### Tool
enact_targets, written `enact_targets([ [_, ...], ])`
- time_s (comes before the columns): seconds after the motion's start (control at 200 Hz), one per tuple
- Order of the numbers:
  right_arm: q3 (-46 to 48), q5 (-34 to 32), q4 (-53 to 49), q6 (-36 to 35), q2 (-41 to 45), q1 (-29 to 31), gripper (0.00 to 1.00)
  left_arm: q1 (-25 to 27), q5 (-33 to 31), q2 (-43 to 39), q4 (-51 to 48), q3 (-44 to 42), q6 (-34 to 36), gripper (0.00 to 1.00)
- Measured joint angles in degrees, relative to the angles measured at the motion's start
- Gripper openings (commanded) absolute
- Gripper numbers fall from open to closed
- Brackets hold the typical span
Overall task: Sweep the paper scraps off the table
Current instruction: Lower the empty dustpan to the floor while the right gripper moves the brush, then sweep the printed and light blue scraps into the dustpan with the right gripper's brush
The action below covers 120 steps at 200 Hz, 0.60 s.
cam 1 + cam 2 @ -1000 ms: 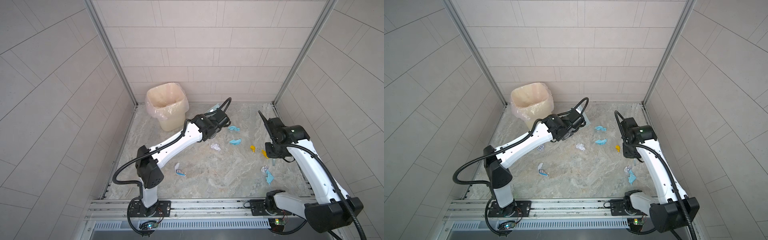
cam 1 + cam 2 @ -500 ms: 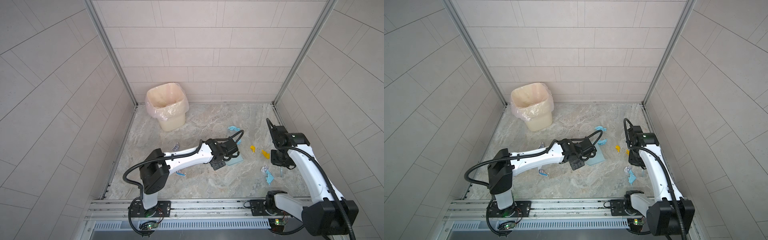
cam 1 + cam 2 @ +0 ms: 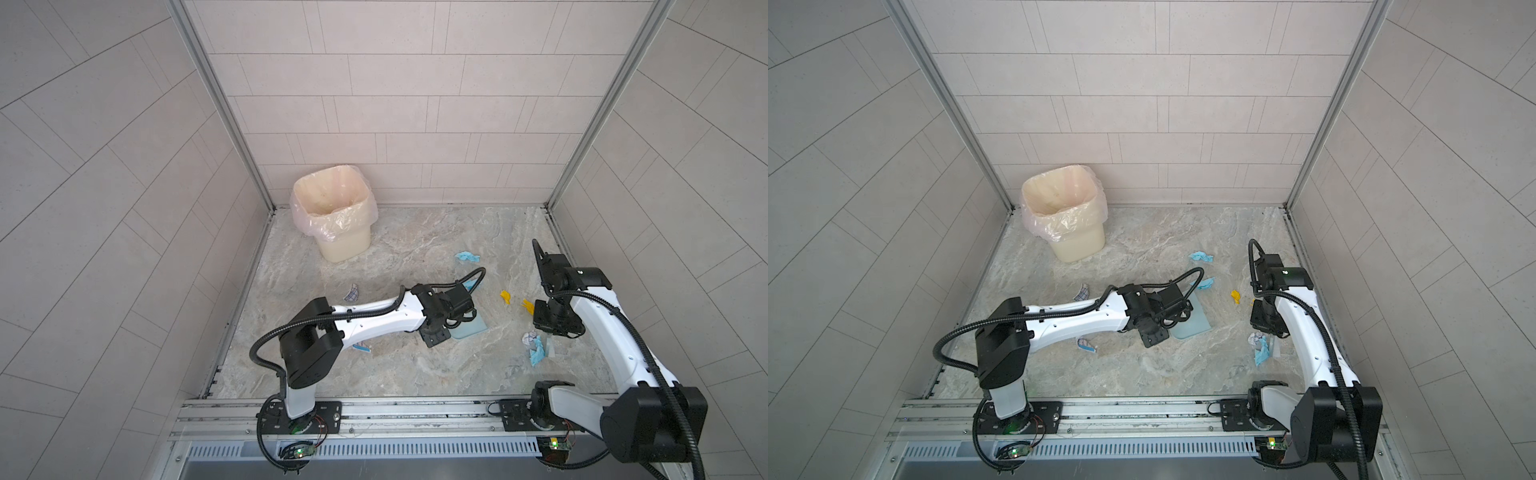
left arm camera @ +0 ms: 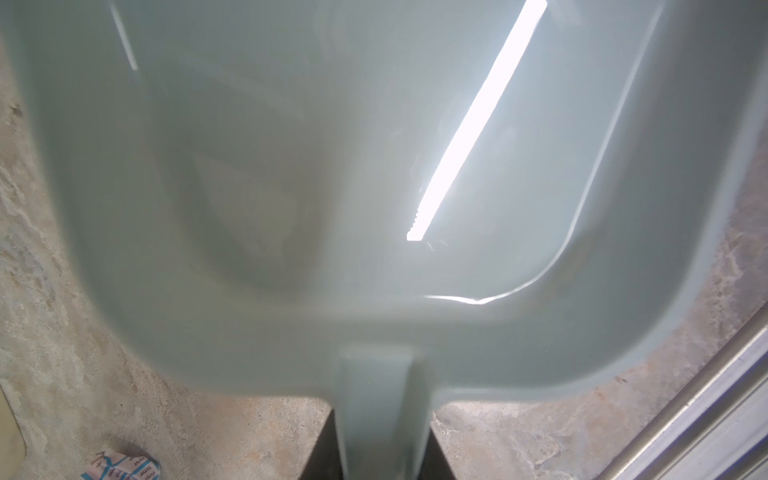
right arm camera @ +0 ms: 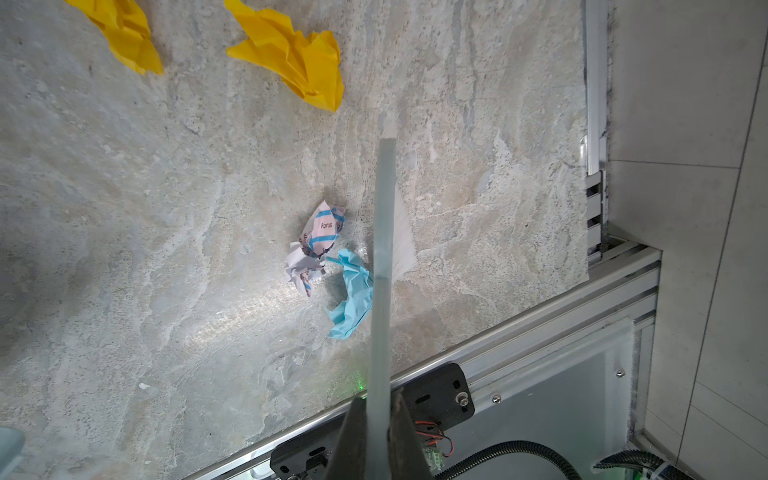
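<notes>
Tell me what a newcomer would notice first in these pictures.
The left tool grips a pale blue dustpan at mid-table, while the right tool holds a brush whose white bristles sit beside a blue paper scrap near the front right. Yellow paper scraps stand out on the veined table, and a plastic-lined bin stands in the far left corner.

bin (image 3: 345,245) rear left, dustpan (image 3: 471,330) centre, paper scraps (image 3: 466,257) around
</notes>
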<state>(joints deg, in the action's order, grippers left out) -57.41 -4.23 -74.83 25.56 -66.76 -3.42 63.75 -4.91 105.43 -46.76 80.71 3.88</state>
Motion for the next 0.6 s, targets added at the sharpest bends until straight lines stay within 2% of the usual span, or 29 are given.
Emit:
enact_targets([
  [0.385, 0.17, 4.76, -0.39, -0.85, 1.81, 0.48, 0.00, 0.00, 0.37, -0.42, 0.26, -2.45, -0.07, 0.00],
  [0.6, 0.09, 6.88, -0.90, 0.00, 2.73, 4.94, 0.00, 0.02, 0.59, -0.52, 0.66, -2.54, -0.07, 0.00],
])
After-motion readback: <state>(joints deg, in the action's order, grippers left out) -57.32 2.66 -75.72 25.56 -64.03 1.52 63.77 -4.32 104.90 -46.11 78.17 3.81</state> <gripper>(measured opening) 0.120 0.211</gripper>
